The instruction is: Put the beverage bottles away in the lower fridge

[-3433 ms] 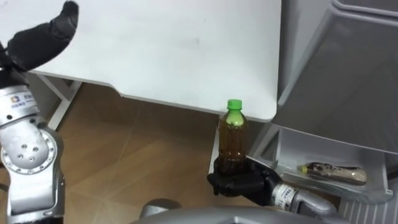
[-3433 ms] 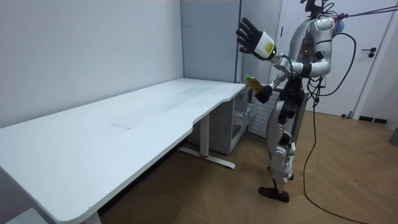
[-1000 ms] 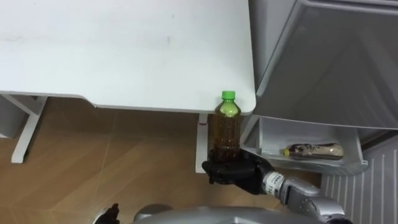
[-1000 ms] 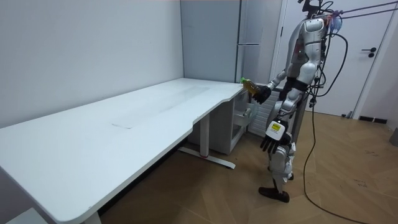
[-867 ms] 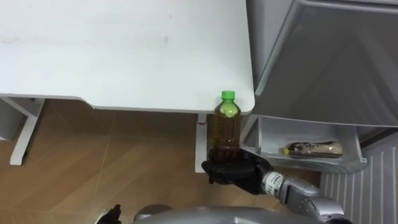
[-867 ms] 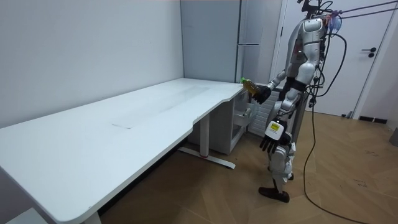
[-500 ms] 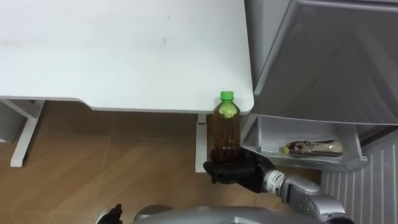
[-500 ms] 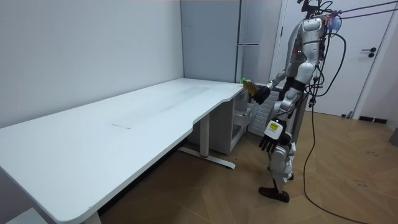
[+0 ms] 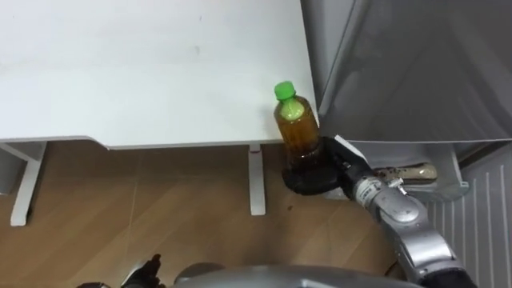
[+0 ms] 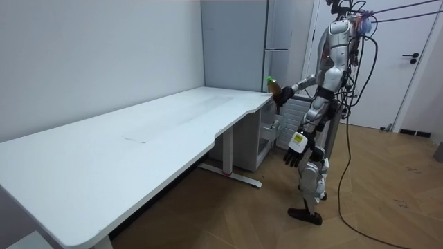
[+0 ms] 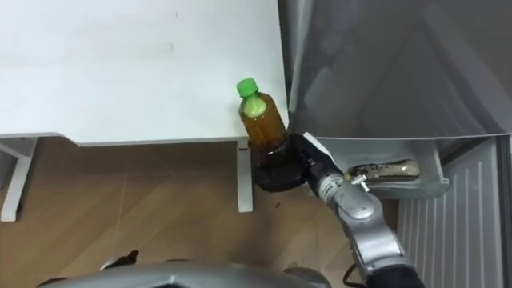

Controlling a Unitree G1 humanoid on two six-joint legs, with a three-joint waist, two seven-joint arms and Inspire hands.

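At the far corner of the long white table (image 10: 138, 149) the robot stands upright on the wooden floor, facing the tall grey fridge (image 10: 278, 31), which rises just past the table's end. Low at the fridge's foot an open-topped white bin (image 9: 452, 182) juts out, and a second bottle (image 9: 406, 171) lies on its side in it. The drink bottle (image 9: 294, 128), amber with a green cap, is upright in the air at the table's rounded corner, just beside the grey fridge front and up and to the left of the bin. The right hand (image 9: 314, 174) has its dark fingers curled round the drink bottle's base. The left hand (image 10: 293, 153) hangs by the robot's thigh, fingers loose and holding nothing.
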